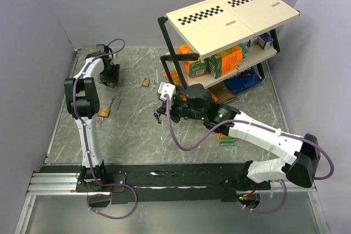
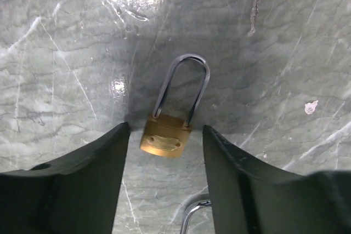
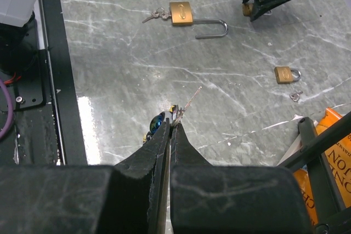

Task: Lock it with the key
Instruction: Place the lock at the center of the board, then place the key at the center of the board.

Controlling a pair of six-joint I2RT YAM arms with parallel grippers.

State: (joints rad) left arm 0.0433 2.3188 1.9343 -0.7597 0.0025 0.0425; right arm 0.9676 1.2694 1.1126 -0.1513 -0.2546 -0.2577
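Observation:
A brass padlock (image 2: pixel 164 141) with a long, closed chrome shackle lies on the marble table. It sits between the tips of my left gripper (image 2: pixel 166 129), whose fingers stand apart and do not touch it. From above, that gripper (image 1: pixel 109 76) hangs at the far left. My right gripper (image 3: pixel 174 124) is shut on a thin key (image 3: pixel 189 102), whose blade points forward, with a bluish ring end beside the fingertips. From above, the right gripper (image 1: pixel 159 114) is at mid-table. A second brass padlock (image 3: pixel 181 13) lies with its shackle swung open and keys in it.
A small shut padlock (image 3: pixel 286 74) lies further right, with a tiny ring (image 3: pixel 296 96) near it. A chrome loop (image 2: pixel 193 211) shows under my left fingers. A two-tier shelf (image 1: pixel 230 9) with orange and green boxes stands at the back right. A black rail (image 1: pixel 164 178) runs along the near edge.

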